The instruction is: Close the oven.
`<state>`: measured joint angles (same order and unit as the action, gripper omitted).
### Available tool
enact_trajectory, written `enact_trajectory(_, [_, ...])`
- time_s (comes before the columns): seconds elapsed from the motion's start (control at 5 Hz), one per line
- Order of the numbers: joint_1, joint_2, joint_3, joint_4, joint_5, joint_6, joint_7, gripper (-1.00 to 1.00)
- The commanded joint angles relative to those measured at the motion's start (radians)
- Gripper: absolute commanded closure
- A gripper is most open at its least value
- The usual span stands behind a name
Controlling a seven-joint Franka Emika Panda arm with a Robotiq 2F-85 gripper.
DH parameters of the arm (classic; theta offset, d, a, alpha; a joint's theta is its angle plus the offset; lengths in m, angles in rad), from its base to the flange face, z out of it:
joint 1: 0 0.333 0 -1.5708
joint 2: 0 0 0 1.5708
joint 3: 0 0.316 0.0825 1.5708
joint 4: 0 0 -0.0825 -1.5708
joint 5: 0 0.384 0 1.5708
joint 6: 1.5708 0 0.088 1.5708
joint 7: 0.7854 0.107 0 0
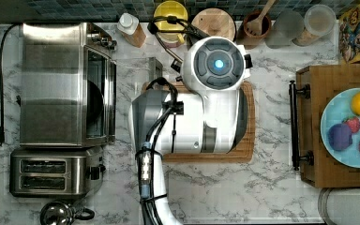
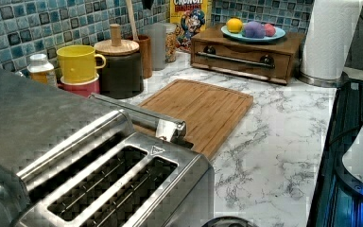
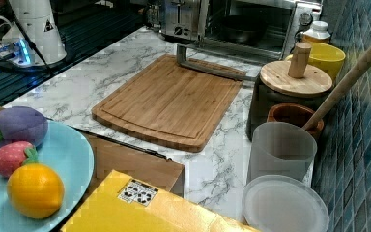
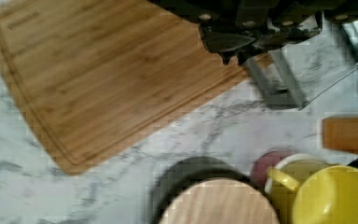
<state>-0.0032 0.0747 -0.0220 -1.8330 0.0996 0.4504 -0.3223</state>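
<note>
Steel oven (image 3: pixel 251 29) open, dark pan (image 3: pixel 239 28) inside; fingers' (image 4: pixel 235 53) state unclear.

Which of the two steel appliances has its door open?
The oven, the big boxy one with knobs: its glass door hangs down over the counter. The two-slot toaster beside it has no door.

Marble counter (image 1: pixel 206 187) bearing oven (image 1: pixel 61 84), cutting board (image 3: pixel 169 101)

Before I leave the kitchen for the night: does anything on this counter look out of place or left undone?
Yes: the oven stands open. Its glass door is folded down flat, and the bar handle reaches over the edge of the cutting board. Nothing looks spilled or damaged.
</note>
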Motion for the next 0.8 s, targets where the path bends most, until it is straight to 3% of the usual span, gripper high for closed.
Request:
enact_trajectory(0.2, [-0.082, -0.018, -0.043, -0.196, 0.293, 0.015, -0.523, 1.0])
enact_trajectory(0.4, [-0.074, 0.002, -0.066, -0.199, 0.405, -0.043, -0.691, 1.0])
enact_trajectory(0.8, [-0.024, -0.067, -0.038, -0.359, 0.564, 0.083, -0.922, 1.0])
